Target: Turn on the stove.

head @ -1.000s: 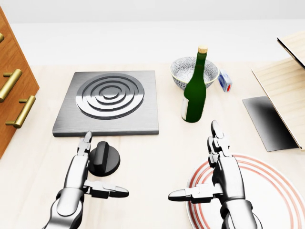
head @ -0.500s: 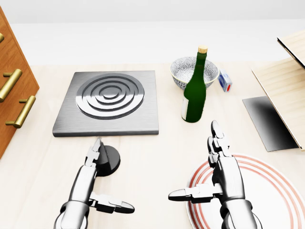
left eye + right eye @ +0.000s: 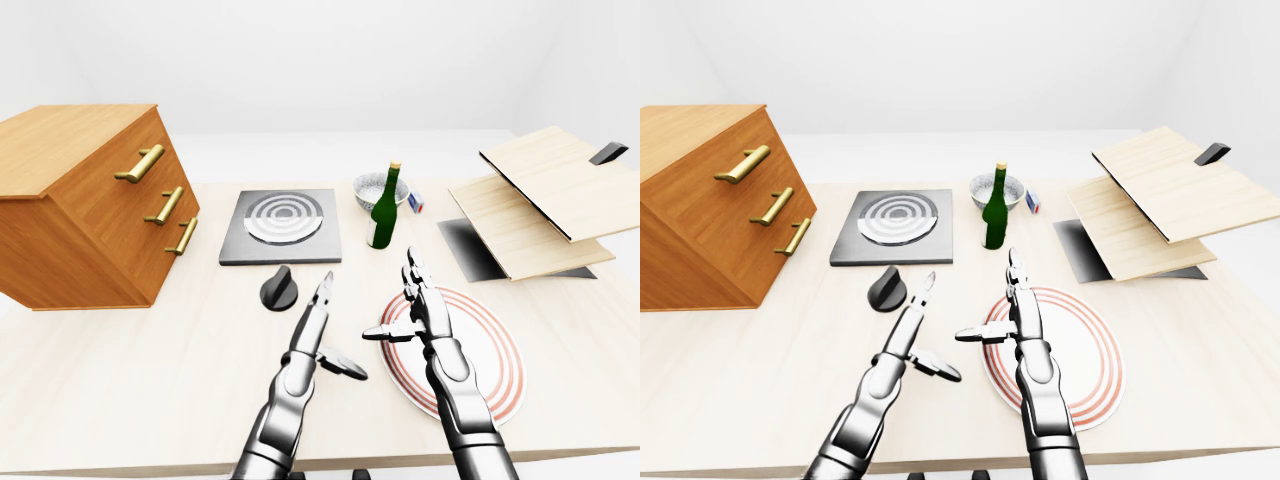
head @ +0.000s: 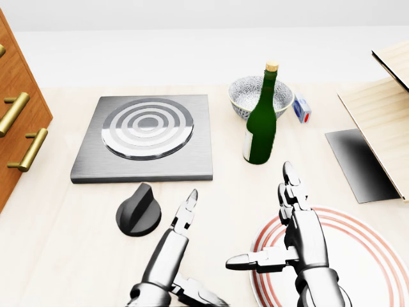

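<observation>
While your left hand (image 4: 176, 246) hovers with fingers spread and gripping nothing, it sits just right of the black knob (image 4: 138, 209) in the head view, near it but not touching. Your right hand (image 4: 295, 230), likewise splayed and empty, hangs over the red-ringed plate (image 4: 370, 256). The knob rests on the counter (image 4: 51, 230) just below the stove (image 4: 144, 137), whose ringed burner shows pale grey. A green bottle (image 4: 261, 125) and a patterned bowl (image 4: 246, 96) stand to the stove's right. Judged from these views, the knob is small, rigid and smooth; pinch its raised ridge from both sides and twist, or the fingers may slip.
</observation>
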Motion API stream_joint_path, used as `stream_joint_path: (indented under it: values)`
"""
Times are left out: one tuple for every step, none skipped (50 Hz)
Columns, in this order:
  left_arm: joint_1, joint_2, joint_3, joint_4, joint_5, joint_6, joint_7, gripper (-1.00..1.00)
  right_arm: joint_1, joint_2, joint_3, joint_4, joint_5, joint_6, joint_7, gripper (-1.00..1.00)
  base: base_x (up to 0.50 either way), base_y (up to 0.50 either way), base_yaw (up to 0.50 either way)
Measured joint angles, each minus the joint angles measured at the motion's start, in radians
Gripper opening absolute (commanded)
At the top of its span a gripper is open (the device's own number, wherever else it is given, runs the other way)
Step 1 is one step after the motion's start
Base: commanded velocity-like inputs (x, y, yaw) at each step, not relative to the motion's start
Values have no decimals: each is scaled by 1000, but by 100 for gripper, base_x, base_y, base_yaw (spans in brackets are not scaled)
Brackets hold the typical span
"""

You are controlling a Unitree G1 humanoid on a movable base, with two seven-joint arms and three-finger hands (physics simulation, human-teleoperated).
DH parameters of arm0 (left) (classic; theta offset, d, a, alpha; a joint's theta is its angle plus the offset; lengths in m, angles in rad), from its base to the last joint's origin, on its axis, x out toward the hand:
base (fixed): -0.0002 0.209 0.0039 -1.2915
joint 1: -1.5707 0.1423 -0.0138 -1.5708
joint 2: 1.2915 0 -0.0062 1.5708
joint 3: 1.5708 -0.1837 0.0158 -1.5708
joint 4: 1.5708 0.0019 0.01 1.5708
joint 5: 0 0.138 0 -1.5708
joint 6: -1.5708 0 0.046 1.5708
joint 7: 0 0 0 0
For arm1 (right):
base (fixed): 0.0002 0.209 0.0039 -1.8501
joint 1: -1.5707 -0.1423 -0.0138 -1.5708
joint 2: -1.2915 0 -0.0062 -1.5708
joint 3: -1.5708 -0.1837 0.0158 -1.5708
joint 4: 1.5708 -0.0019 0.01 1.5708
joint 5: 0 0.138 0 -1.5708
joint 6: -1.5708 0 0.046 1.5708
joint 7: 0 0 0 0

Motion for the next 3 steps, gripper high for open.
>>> stream_joint_path:
  values:
    - [-17,-11,-4,0,4,12,0,100,0,0,0,0,0,0,0,100,0,0,0]
    - [-34,-23,-7,-5,8,26,-1,100,1,0,0,-1,0,0,0,100,0,0,0]
    - [-49,-35,-12,-13,12,42,-4,100,1,0,0,-2,0,1,1,100,0,0,0]
